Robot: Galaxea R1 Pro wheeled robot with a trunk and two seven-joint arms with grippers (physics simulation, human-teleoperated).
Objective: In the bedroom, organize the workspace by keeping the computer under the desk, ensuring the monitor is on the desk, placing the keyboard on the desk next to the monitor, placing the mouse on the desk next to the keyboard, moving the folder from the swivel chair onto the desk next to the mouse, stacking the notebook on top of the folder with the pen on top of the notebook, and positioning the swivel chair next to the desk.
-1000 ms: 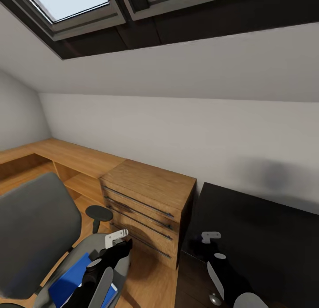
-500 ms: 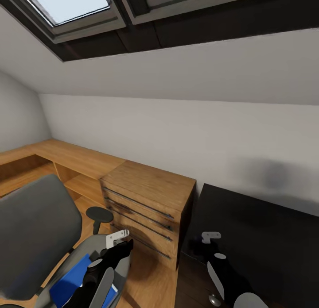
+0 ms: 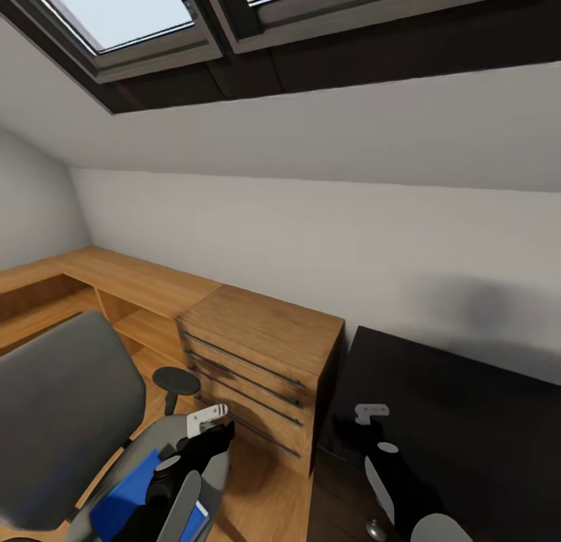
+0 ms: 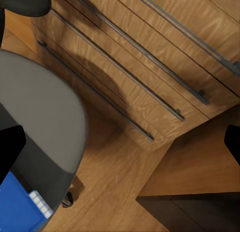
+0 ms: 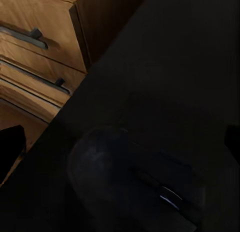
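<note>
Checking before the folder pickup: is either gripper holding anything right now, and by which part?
Nothing is held. The left gripper hangs open above the swivel chair, and the right gripper is open over the desk.

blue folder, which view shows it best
The head view: the folder lies flat on the swivel chair seat, partly hidden by the left arm. The left wrist view catches just one blue corner at the seat's edge. The right wrist view looks at the desk.

An attic bedroom workspace: skylights (image 3: 140, 12) sitting in a sloped white ceiling, wooden drawers (image 3: 257, 363) standing beyond the left claw (image 3: 206, 421), a black desk (image 3: 467, 417) lying under the right claw (image 3: 372, 412).
</note>
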